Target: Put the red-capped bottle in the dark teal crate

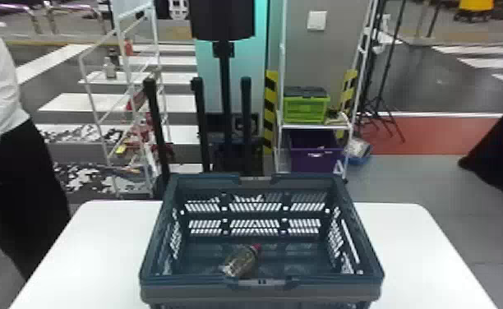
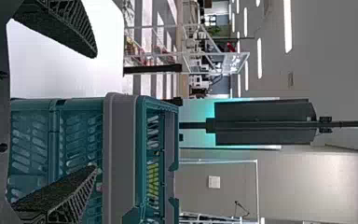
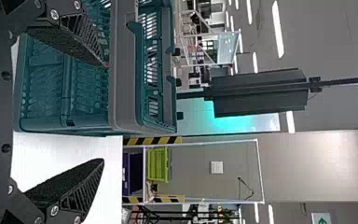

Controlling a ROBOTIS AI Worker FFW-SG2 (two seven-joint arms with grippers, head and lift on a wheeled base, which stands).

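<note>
Red-capped bottle [image 1: 240,261], lying inside dark teal crate [image 1: 262,291]

Dark teal crate [image 1: 189,282] standing upright, open-topped, at lower centre of head view, slotted walls letting light through, grey grips sitting in near and far rims. Red-capped bottle [image 1: 239,261] lying inside on slant, brownish body gleaming, cap pointing to upper right, base to lower left, close by crate's near wall, just left of middle.
</note>
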